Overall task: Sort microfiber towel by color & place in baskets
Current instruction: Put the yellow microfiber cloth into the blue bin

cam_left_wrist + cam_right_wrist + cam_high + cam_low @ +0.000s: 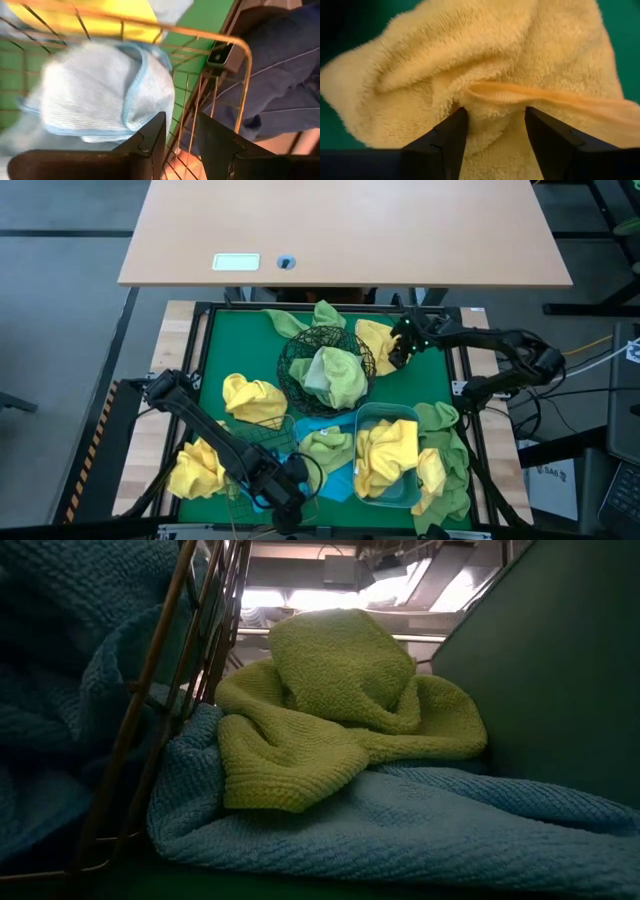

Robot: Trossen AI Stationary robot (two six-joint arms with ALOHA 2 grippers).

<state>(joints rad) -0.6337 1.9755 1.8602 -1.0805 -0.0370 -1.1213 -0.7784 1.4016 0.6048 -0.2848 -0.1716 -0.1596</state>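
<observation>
Right gripper (492, 125) is down on a yellow towel (376, 343) at the mat's far right, just beside the black mesh bowl (300, 352); fingers apart with a fold of pile between them, grip not confirmed. Left gripper (179, 135) is at the near edge over the copper wire basket (235, 45), fingers parted, holding nothing; a sky-blue towel (100, 90) lies inside. Basket mostly hidden under the left arm from above. Bowl holds green towels (335, 375). Plastic tub (388, 415) holds yellow cloth. Loose yellows: about four. Loose greens: count unclear, right-side ones bunch together. A person's blue sleeve (280, 70) shows beyond the basket.
</observation>
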